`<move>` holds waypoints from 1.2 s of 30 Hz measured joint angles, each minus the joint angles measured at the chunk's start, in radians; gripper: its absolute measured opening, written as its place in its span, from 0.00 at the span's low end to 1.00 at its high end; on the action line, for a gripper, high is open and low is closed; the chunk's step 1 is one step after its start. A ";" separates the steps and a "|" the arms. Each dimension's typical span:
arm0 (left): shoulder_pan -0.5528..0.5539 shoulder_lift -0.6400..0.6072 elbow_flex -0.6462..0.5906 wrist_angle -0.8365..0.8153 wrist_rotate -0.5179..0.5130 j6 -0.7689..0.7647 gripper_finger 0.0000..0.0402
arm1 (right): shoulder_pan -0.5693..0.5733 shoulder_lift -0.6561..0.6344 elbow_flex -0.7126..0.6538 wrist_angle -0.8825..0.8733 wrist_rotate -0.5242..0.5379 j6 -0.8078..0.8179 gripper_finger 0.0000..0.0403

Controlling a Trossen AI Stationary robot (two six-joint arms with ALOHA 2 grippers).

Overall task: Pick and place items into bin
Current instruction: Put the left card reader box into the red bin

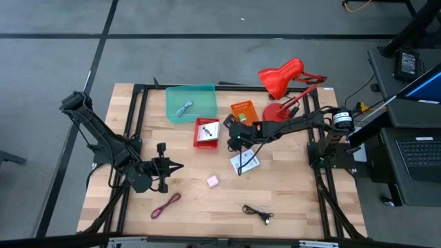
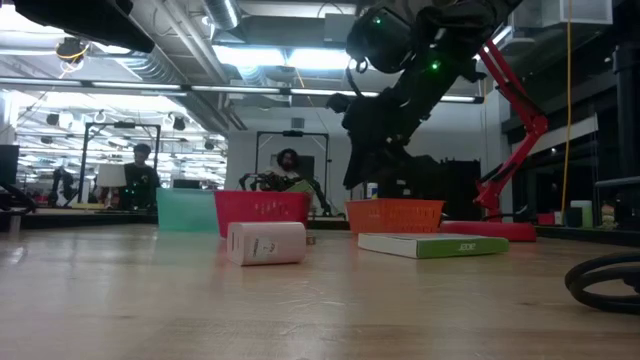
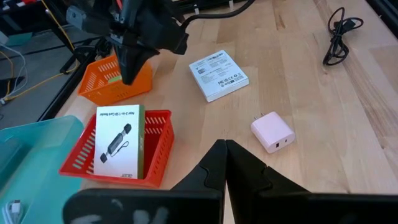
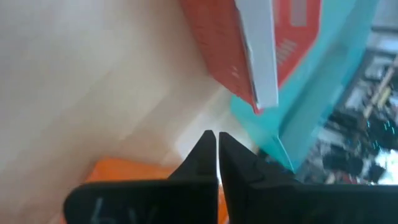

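Note:
One white printed packet point(image 3: 118, 142) stands in the red bin point(image 1: 206, 132). The other point(image 1: 244, 162) lies flat on the table. The pink cube point(image 1: 212, 181), maroon cable point(image 1: 165, 204) and black cable point(image 1: 257, 213) lie loose on the wood. The blue-grey cable point(image 1: 184, 107) lies in the teal bin point(image 1: 191, 103). The tiny pale cube lies in the orange bin. My right gripper point(image 3: 132, 73) hangs shut and empty, pointing down between the red bin and the orange bin point(image 3: 106, 78). My left gripper point(image 3: 225, 149) waits shut near the table's left side, above the wood.
The red desk lamp point(image 1: 286, 79) stands at the far right, its base point(image 1: 277, 110) next to the orange bin. A black frame point(image 1: 138, 89) runs along the table's edges. In the low view, people sit in the room beyond the table.

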 joint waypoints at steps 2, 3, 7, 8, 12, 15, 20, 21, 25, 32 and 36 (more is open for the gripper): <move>0.000 0.000 0.000 0.000 0.000 0.000 0.00 | 0.012 0.000 0.008 -0.002 0.057 0.032 0.00; 0.000 0.000 0.000 0.000 0.000 0.000 0.00 | 0.019 0.000 0.015 -0.002 0.075 0.057 0.00; 0.000 0.000 0.000 0.000 0.000 0.006 0.00 | 0.050 -0.036 0.025 -0.003 0.072 0.135 0.00; 0.000 0.000 0.000 0.000 0.000 0.006 0.00 | 0.057 -0.049 0.025 -0.012 0.071 0.153 0.00; 0.000 0.000 0.000 0.000 0.000 0.008 0.00 | 0.086 -0.129 0.025 -0.058 0.069 0.286 0.00; 0.000 0.000 0.000 -0.001 0.004 0.008 0.00 | 0.117 -0.189 0.025 -0.102 0.068 0.418 0.00; 0.000 0.000 0.000 0.000 0.007 0.008 0.00 | 0.193 -0.269 0.012 -0.122 0.068 0.587 0.00; 0.000 0.000 0.000 -0.001 0.007 0.008 0.00 | 0.211 -0.278 0.005 -0.123 0.070 0.615 0.00; 0.000 0.000 0.000 0.000 0.008 0.008 0.00 | 0.282 -0.305 -0.030 -0.105 0.148 0.739 0.00; 0.000 0.000 0.000 0.002 0.007 0.008 0.00 | 0.397 -0.345 -0.235 0.136 0.259 0.925 0.00; 0.011 0.000 0.000 0.003 0.009 0.022 0.00 | 0.448 -0.375 -0.360 0.351 0.286 0.949 0.00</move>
